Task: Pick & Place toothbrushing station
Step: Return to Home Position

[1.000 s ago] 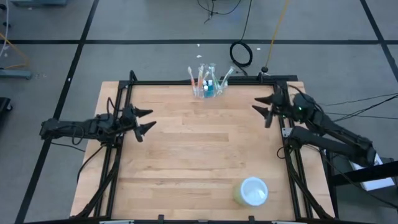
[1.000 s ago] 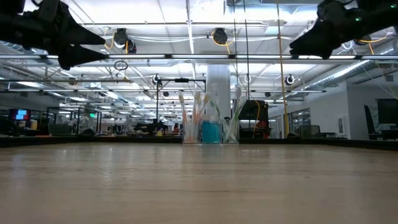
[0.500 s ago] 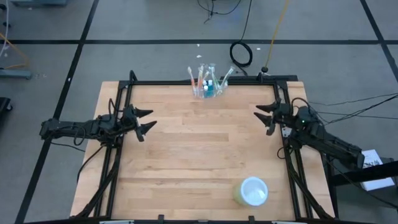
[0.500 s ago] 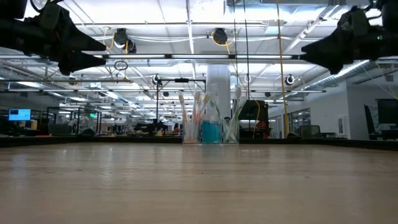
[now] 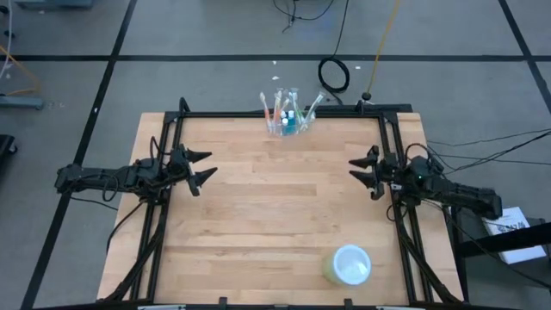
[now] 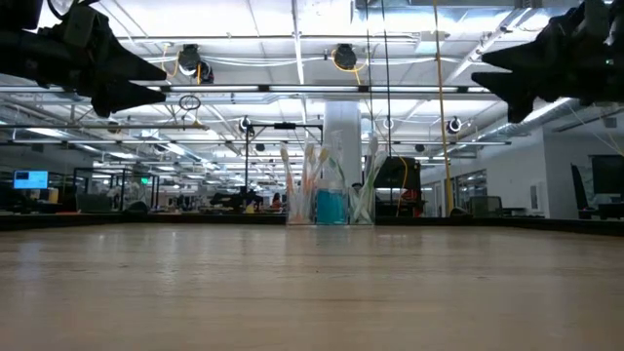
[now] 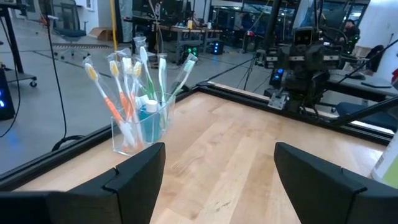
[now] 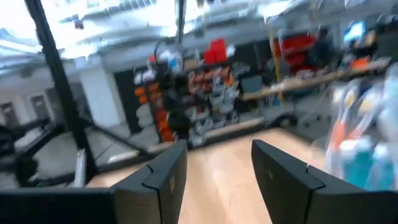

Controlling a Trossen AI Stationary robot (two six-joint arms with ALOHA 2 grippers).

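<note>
Toothbrushes (image 7: 126,102) stand bunched and leaning outward in the toothbrushing station (image 5: 289,120), a clear plastic holder cup that sits upright at the far edge of the wooden table (image 5: 275,215), about midway along that edge and just inside the black frame. Something blue (image 7: 148,121) shows low inside the cup among the brush handles. The left gripper (image 5: 210,165) hangs above the table's left edge, pointing inward across the boards, its two dark fingers (image 7: 134,180) spread apart with nothing between them; from its wrist camera the cup lies ahead and well apart from the fingertips. The right gripper (image 5: 362,172) hangs above the table's right edge, facing the left one across the width of the table, its fingers (image 8: 158,180) only partly open and empty. Both grippers are raised clear of the wood, as the low view shows them high against the ceiling lights. A pale round tub with a white lid (image 5: 349,264) rests near the front edge on the right side, far from the cup and from both grippers.
</note>
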